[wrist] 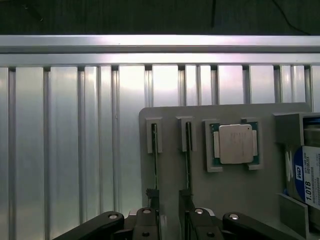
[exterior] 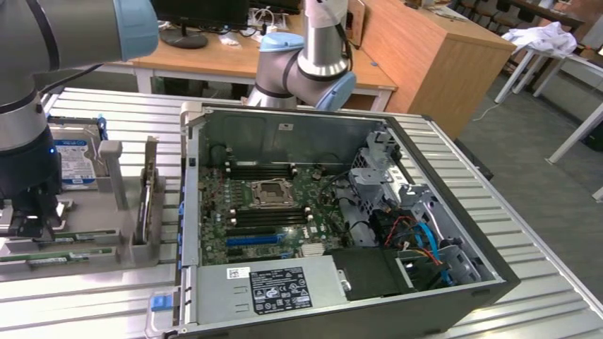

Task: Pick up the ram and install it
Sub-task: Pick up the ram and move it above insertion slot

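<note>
Two ram sticks stand on edge in the slots of a grey holder plate [wrist: 170, 150]. In the wrist view one ram stick [wrist: 155, 165] and the other [wrist: 188, 165] appear as thin dark lines. In the exterior view the green ram [exterior: 66, 241] lies low at that view's left, with a second stick [exterior: 52, 259] in front of it. My gripper [wrist: 170, 212] hangs just over the holder, jaws apart, one dark finger [wrist: 146, 225] on each side and nothing gripped. In the exterior view the gripper [exterior: 33, 219] sits right at the sticks.
A CPU [wrist: 235, 144] rests in its holder pocket beside the ram slots. A silver hard drive with a blue label [exterior: 70, 164] stands behind. The open computer case [exterior: 193, 212] with its motherboard [exterior: 273, 212] fills the middle of the ribbed aluminium table [exterior: 85, 304].
</note>
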### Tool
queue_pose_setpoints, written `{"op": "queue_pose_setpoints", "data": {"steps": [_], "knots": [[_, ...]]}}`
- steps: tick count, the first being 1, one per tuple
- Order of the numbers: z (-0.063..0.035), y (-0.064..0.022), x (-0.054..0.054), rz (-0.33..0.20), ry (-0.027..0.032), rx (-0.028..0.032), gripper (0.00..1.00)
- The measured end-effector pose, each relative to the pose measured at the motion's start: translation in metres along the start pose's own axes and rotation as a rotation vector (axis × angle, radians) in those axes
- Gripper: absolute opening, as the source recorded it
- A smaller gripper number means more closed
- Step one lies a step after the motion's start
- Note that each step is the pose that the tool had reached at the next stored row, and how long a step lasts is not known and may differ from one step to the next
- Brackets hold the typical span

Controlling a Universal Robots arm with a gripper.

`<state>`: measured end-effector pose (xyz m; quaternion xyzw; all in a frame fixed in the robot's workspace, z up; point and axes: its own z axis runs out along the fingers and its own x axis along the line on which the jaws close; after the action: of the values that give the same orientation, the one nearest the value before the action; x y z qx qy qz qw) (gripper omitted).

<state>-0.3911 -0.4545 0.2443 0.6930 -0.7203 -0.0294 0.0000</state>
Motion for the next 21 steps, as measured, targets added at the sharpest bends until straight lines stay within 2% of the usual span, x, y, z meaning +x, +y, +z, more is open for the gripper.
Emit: {"op": "queue_pose_setpoints", "data": {"steps": [13,21], "knots": [[0.0,0.0,0.0038,0.0,0.0,0.0,0.3],[0.0087,-0.0004,0.0046,0.0,0.0,0.0001,0.3]]}}
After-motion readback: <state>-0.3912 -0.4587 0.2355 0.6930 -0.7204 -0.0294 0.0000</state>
